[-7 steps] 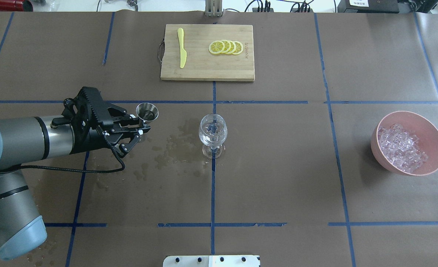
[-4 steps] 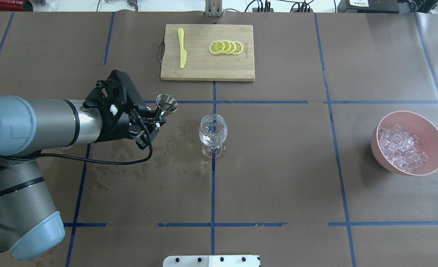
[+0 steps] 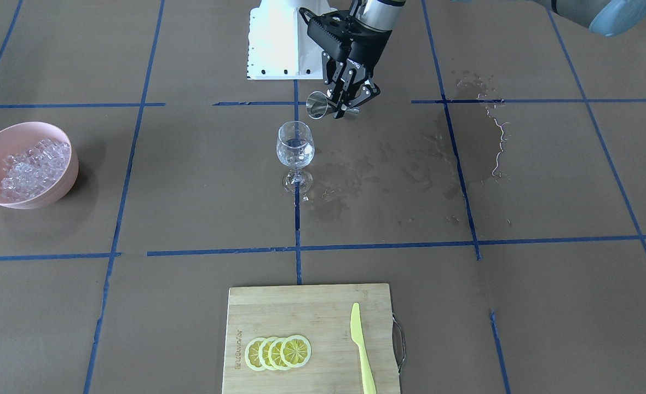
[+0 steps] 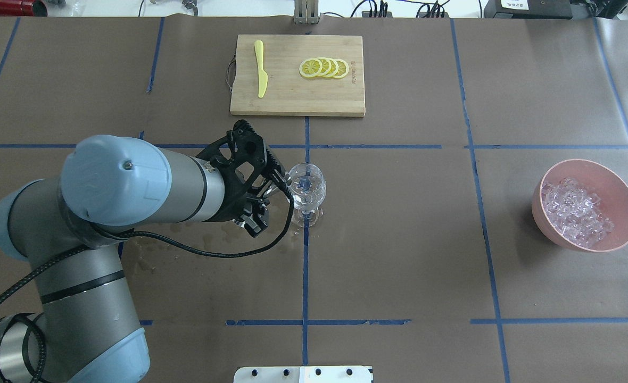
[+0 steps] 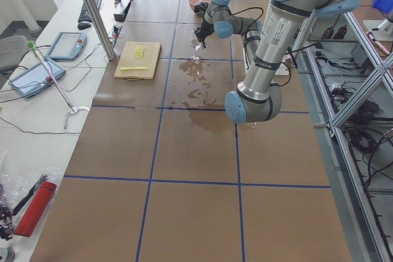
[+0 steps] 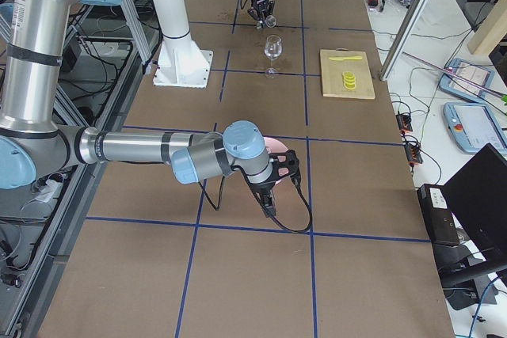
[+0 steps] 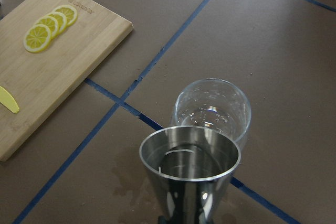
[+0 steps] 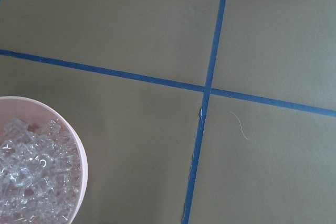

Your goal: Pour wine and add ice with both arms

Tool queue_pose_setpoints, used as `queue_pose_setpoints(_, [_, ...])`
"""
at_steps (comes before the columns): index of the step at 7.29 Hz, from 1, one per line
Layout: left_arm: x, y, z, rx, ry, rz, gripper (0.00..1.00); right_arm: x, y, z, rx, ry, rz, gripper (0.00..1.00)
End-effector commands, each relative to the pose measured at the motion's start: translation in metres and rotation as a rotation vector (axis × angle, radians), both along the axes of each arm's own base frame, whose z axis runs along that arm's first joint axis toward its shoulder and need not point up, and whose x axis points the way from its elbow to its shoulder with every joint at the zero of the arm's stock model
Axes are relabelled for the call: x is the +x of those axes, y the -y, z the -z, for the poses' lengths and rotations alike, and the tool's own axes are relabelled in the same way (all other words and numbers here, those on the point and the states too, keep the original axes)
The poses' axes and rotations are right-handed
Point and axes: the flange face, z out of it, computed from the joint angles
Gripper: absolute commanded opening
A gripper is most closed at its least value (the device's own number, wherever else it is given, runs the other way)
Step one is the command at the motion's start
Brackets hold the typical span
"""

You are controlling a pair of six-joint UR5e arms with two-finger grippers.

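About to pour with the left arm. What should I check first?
1. Grip: left gripper shut on jigger: ok.
2. Target: glass upright, mouth unobstructed: ok.
3. Alignment: jigger over the glass mouth: not ok. It sits beside the glass, on the robot's left.
4. Load: wine in the jigger: cannot tell. The wrist view shows only reflections inside.
5. Other arm: right gripper far from the glass, by the ice bowl: ok. Open or shut: open.
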Motion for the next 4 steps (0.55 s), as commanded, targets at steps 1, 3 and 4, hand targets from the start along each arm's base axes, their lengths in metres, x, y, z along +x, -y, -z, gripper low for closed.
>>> queue_pose_setpoints(1, [0.017,0.003,0.010,-0.020,0.043,-0.007,0.00,0.000,0.000,0.000,0.000,0.000,0.000,1.00])
queue_pose_setpoints(3, [0.018,0.001,0.028,-0.036,0.079,-0.011,0.00,0.000,0.000,0.000,-0.002,0.000,0.000,1.00])
queue_pose_setpoints(4, [0.019,0.002,0.035,-0.045,0.099,-0.010,0.00,-0.001,0.000,-0.001,-0.003,0.000,0.002,1.00])
